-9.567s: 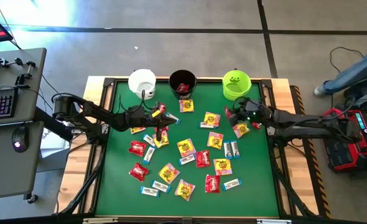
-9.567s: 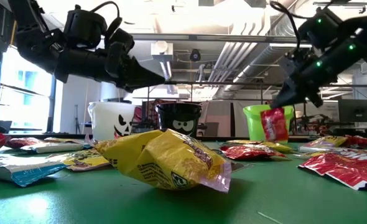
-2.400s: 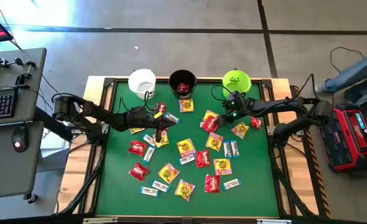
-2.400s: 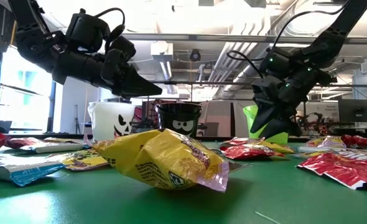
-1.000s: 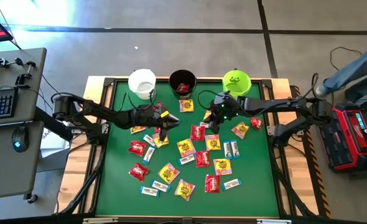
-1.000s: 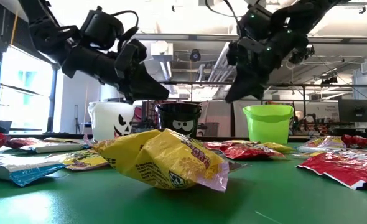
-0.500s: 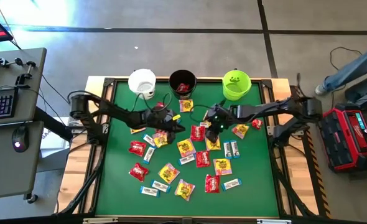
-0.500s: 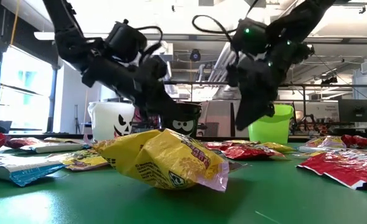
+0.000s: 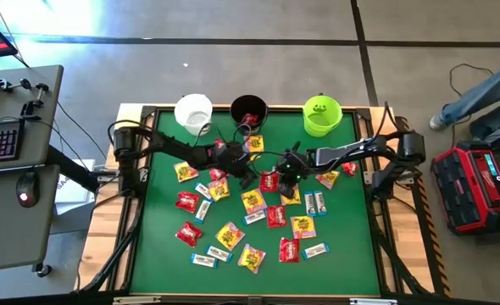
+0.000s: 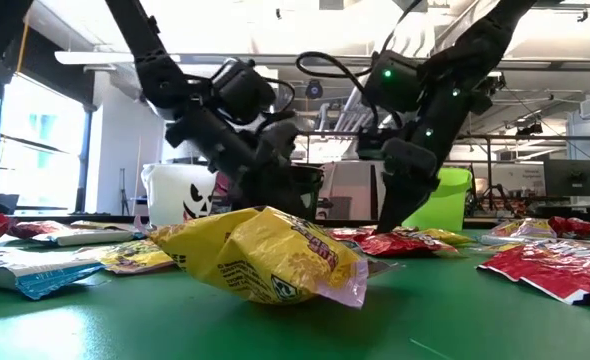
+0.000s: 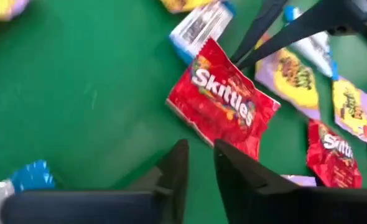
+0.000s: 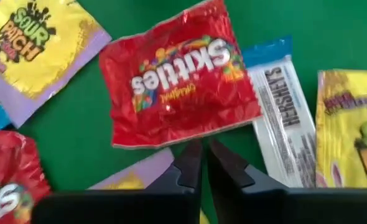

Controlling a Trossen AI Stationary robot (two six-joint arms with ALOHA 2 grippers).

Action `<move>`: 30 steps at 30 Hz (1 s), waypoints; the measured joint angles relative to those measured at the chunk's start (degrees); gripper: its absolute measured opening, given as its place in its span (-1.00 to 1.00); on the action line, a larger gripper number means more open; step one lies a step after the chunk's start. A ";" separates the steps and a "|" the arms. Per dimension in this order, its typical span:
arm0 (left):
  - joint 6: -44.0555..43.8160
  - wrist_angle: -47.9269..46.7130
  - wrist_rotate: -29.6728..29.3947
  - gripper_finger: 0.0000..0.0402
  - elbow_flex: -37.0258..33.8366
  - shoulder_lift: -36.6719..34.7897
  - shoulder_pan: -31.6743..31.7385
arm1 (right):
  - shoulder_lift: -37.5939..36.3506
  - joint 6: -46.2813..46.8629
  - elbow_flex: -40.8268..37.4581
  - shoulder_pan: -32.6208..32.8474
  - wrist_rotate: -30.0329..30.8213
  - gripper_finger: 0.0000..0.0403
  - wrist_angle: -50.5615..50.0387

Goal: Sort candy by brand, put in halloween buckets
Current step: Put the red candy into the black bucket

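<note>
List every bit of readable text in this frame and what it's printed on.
"Skittles": red packet under the right gripper.
"Skittles": red packet ahead of the left gripper.
"SOUR PATCH": yellow-and-pink packet.
"HERSHEY'S": white-and-blue bar.
Print on the other packets and the buckets' faces: not readable.

Grey floor (image 9: 258, 68), probably concrete.

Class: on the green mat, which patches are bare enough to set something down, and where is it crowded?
Bare: the mat's right strip and the left strip below the left arm. Crowded: the middle, where candy lies thick, and near the buckets.
</note>
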 joint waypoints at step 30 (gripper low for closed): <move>-1.29 3.34 7.15 -0.15 2.70 3.67 1.52 | 1.73 -3.53 0.01 -0.03 0.97 -1.00 4.52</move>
